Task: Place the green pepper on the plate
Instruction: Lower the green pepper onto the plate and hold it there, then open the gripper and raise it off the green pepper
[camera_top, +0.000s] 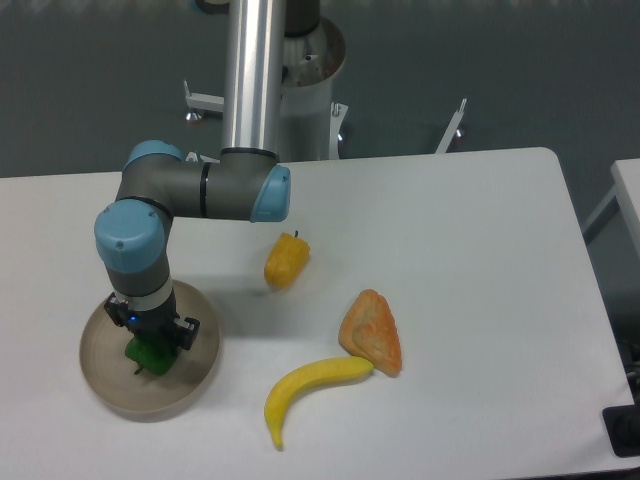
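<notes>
green pepper on the plate beneath the gripper

at far left, the plate (108, 385), a round beige dish with a low rim, sits near the front edge of the white table (470, 260). it holds one item: the green pepper (148, 354), lying on the plate's floor a little left of centre. the gripper (150, 338) stands vertically over the pepper and hides its upper part; whether the jaws clamp the pepper or have let go cannot be told from this view. the pepper's thin dark stem shows at its lower edge, pointing toward the camera and slightly left, so its long axis seems to run roughly front to back; the covered part makes this uncertain. to the right, well apart from the plate, a yellow-orange pepper (286, 260) lies near mid-table, stem up and to the right. further right and nearer the camera, a banana (310, 384) curves from lower left to upper right, its upper end touching or just beside a wedge of bread (372, 332). behind the table lies a dark grey floor, where the arm's column (258, 75) stands.
</notes>
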